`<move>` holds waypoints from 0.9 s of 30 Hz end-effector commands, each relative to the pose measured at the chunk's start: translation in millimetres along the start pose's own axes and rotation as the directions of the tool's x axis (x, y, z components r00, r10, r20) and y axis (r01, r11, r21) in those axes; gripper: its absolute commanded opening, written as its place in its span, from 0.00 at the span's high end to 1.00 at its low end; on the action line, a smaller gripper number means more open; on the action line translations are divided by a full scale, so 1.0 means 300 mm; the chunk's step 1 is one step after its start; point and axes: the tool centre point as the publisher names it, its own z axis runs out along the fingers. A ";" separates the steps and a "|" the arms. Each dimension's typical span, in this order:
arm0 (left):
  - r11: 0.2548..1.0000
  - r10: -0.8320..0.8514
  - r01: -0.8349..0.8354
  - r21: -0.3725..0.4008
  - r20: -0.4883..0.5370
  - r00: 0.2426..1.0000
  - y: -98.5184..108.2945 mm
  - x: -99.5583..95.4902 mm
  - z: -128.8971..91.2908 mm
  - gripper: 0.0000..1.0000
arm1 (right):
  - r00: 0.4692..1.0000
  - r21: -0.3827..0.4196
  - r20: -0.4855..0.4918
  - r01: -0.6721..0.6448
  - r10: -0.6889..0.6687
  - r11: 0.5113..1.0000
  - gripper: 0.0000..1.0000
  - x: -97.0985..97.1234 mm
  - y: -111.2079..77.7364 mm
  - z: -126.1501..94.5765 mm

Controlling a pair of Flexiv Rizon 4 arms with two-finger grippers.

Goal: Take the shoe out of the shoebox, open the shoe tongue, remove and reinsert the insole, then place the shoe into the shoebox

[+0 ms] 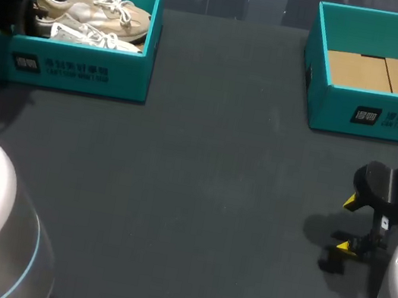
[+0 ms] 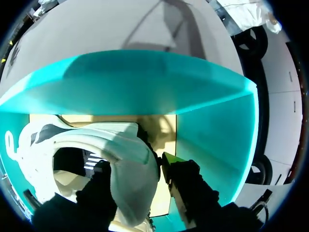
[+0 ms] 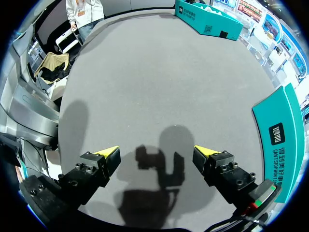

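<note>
The right hand (image 1: 351, 223) hangs just above the dark grey tabletop (image 1: 191, 194), its yellow-tipped fingers wide apart and holding nothing. Farther back on the left, the left hand (image 2: 136, 165) is down inside the teal cardboard shoebox (image 1: 82, 70). It is closing on the heel of a white-and-beige sneaker (image 2: 120, 145) lying in that box, one finger inside its opening.

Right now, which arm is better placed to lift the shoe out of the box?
Left. The left gripper sits inside the shoebox, closing on the shoe at its heel. The right gripper hangs open over the table by the empty box, far from the shoes.
</note>
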 end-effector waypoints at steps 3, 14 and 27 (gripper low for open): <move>1.000 0.004 -0.004 -0.022 -0.027 1.000 -0.012 -0.005 0.011 1.00 | 1.000 0.000 0.003 0.000 0.000 1.000 0.00 0.007 -0.002 -0.004; 1.000 0.006 -0.006 -0.022 -0.003 1.000 0.000 0.057 -0.046 1.00 | 1.000 0.000 0.003 0.000 0.000 1.000 0.00 0.007 -0.002 -0.004; 0.999 -0.043 0.043 -0.015 -0.002 0.999 0.053 0.106 -0.179 1.00 | 1.000 0.000 0.003 0.000 0.000 1.000 0.00 0.007 -0.002 -0.004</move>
